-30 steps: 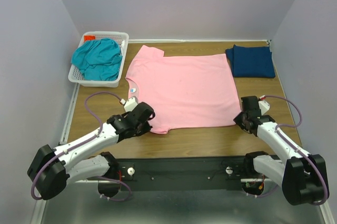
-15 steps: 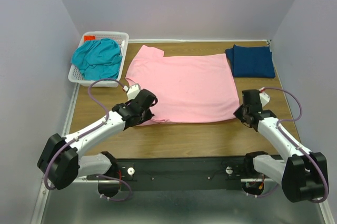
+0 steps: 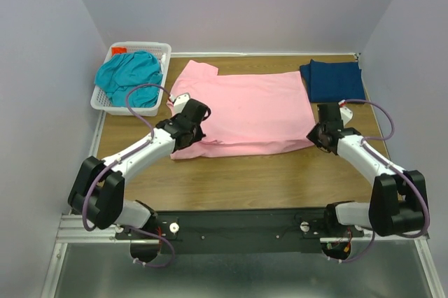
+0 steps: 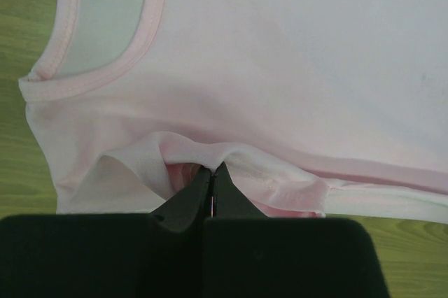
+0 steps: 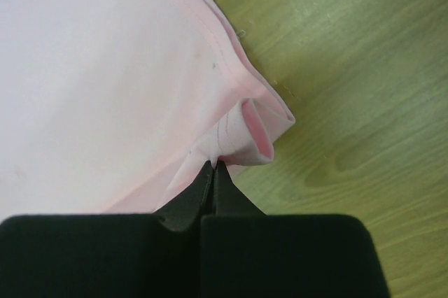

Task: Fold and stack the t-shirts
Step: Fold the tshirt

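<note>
Mid-tabletop (image 3: 238, 179), a pink tee (image 3: 245, 105): spread flat, collar to the left, near edge raised and turned back over itself, pinched at both near corners. At the far right corner, a navy tee (image 3: 334, 81), folded square. Far left, a teal tee (image 3: 129, 77), crumpled in a basket (image 3: 124, 108).

The right fingers (image 5: 187, 201) rose black from the 6 o'clock edge, pressed together with no gap, their tips pinching a fold of the light pink t-shirt (image 5: 105, 74) near the middle of the view. Just past the tips, toward 1 o'clock, the pinched corner curled into a small open loop. The cloth filled the field from 9 to 12 o'clock, its stitched hem running diagonally from 12 o'clock down to that corner. Green-tinged wooden desk (image 5: 350, 67) lay bare from 1 to 5 o'clock.
</note>
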`<state>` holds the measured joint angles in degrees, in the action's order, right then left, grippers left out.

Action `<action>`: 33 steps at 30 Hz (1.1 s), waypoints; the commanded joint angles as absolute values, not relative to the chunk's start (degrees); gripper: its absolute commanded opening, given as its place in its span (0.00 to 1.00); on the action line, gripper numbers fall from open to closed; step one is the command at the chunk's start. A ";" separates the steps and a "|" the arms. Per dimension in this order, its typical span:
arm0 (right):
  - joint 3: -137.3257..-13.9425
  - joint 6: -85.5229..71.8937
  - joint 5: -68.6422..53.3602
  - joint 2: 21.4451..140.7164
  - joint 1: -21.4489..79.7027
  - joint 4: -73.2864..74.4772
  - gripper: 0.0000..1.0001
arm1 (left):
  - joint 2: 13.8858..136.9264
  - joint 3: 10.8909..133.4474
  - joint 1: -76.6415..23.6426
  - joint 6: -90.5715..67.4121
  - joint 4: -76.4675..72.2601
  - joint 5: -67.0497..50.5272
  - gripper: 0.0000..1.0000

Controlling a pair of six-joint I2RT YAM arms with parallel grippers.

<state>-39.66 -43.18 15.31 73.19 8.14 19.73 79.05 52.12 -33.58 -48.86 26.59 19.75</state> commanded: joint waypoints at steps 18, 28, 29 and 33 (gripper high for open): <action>-51.41 -41.22 15.99 88.77 7.91 16.70 0.01 | 92.19 61.61 -26.11 -38.23 19.78 17.40 0.00; -58.35 -39.56 18.20 95.18 7.91 16.43 0.30 | 100.01 68.01 -23.29 -35.34 18.63 15.91 0.55; -58.71 -39.38 17.85 95.27 7.91 16.44 0.42 | 100.37 68.81 -23.29 -34.90 19.15 15.73 0.66; -59.24 -37.97 14.34 93.35 7.82 16.35 0.98 | 99.06 70.22 -23.29 -34.80 18.46 15.38 0.94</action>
<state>-57.60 -39.66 15.88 94.56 8.14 17.17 100.27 67.90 -23.53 -35.92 20.16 16.38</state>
